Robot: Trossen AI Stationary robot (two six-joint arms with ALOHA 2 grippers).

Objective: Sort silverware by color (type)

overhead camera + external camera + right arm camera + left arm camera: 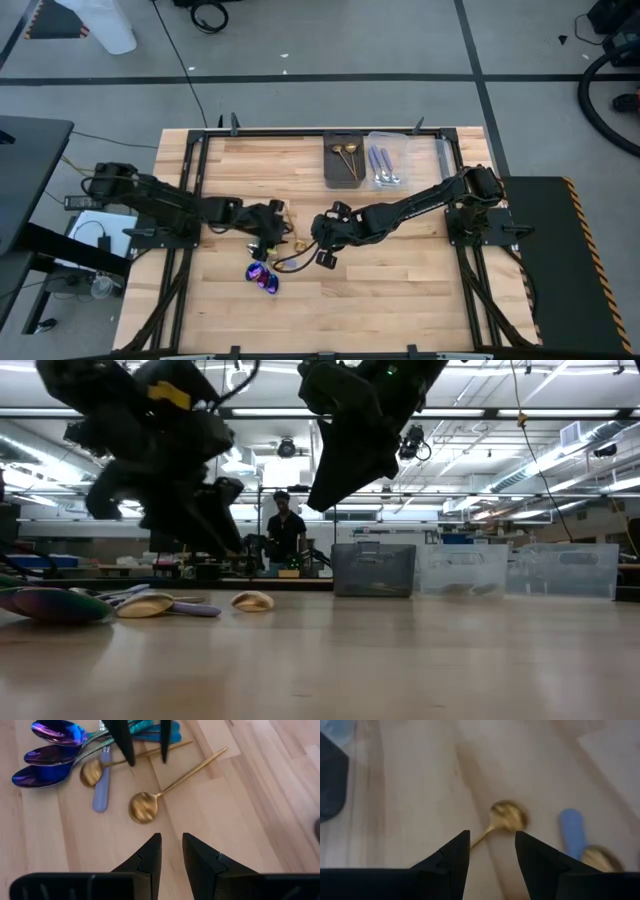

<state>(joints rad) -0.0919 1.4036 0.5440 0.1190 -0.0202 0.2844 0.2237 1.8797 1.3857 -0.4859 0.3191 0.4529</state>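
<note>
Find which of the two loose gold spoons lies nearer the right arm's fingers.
The gold spoon lying apart from the pile, its handle angled away. The other gold spoon sits among the purple spoons.

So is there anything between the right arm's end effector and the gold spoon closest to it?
No. In the right wrist view only bare wood lies between the right end effector and the nearest gold spoon.

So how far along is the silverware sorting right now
Partly done. The dark bin already holds gold pieces and the clear bin holds bluish ones. Nothing is held: the left gripper stands open over a gold spoon, and the right gripper hovers empty near another gold spoon. The iridescent spoons and the rest of the pile are left.
</note>
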